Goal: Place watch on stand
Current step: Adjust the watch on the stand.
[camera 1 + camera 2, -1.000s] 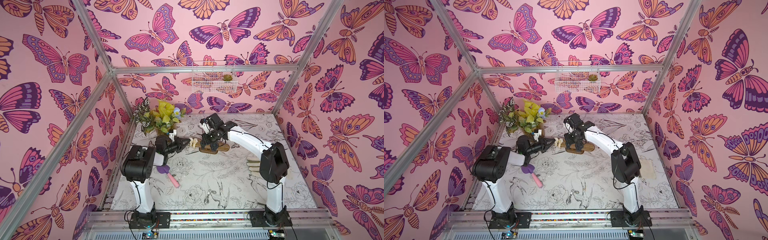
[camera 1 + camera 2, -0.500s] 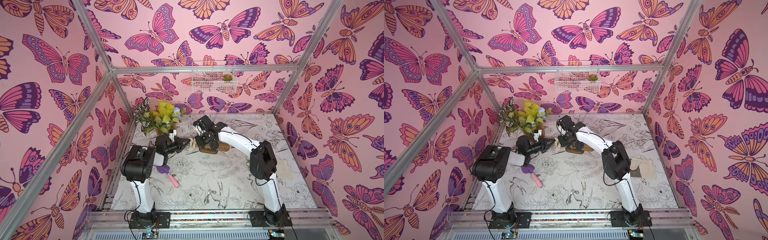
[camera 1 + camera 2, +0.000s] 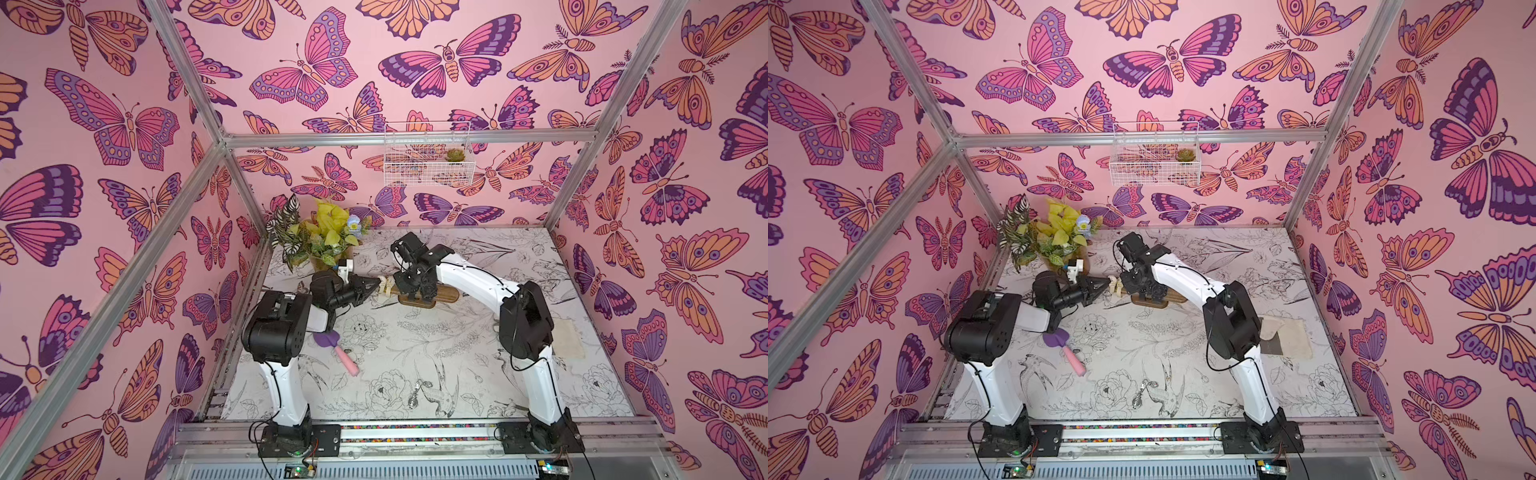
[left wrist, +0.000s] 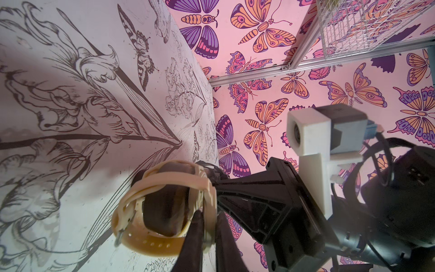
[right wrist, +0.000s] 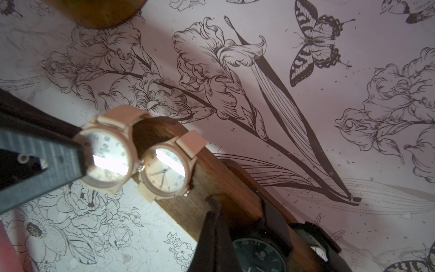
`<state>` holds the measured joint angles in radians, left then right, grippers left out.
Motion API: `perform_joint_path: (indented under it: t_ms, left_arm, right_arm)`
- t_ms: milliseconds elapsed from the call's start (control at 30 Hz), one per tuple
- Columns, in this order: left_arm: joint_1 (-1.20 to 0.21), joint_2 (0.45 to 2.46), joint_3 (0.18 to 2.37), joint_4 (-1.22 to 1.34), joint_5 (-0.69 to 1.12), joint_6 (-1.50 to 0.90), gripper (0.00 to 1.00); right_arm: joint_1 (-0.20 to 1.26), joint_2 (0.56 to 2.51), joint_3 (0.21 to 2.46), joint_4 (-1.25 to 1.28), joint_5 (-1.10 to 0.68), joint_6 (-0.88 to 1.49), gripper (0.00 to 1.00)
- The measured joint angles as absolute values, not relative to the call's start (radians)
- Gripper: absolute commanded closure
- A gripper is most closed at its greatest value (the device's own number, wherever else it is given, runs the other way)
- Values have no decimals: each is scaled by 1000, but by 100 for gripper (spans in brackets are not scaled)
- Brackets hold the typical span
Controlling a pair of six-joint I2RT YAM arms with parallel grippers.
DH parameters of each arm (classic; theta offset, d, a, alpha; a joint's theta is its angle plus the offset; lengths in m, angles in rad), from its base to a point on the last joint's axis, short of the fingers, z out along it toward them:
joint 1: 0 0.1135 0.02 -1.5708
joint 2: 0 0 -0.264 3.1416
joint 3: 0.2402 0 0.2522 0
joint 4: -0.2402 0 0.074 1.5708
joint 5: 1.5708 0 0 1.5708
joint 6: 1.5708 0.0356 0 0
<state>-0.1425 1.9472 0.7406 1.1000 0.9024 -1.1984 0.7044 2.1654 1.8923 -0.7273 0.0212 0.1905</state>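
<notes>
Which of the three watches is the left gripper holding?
The beige watch at the very end of the stand, clamped in the left gripper. The second beige watch and the black watch sit farther along it.

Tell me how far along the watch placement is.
Done: one beige watch and a black watch sit on the stand. In hand: the left gripper grips a second beige watch, strap looped over the bar's end; the right gripper, shut, is at the bar. Left: push it on, release.
</notes>
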Motion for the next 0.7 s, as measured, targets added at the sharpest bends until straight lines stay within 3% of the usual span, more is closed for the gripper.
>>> perform_joint_path:
  t_ms: [700]
  left_arm:
    - [-117, 1922, 721, 1103, 902, -1206, 100]
  right_arm:
    - [705, 2165, 1882, -616, -130, 239, 100]
